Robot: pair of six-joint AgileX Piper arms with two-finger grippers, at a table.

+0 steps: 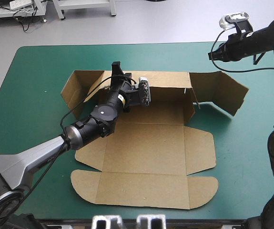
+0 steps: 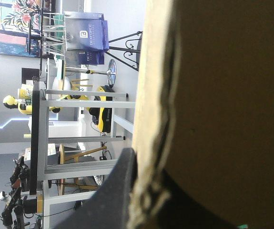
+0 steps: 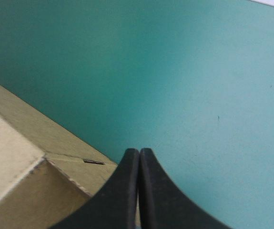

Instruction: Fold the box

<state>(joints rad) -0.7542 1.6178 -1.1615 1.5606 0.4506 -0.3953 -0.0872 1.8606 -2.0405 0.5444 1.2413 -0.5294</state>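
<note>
Noted box (image 1: pixel 146 152) lying mid-tabletop (image 1: pixel 27 105), far wall raised. Found left fingers (image 1: pixel 116 69) clamped on that wall, right fingers (image 3: pixel 127 191) together, off the board. Grip firm; fold wall inward along crease, slowly.

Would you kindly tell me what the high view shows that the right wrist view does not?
Only the high view shows the whole box, its far wall raised, and the left pincer at that wall. Only the right wrist view shows the right pincer shut on nothing, with a small dark mark on the board beside it. Both show brown board on the teal-green cover.
</note>
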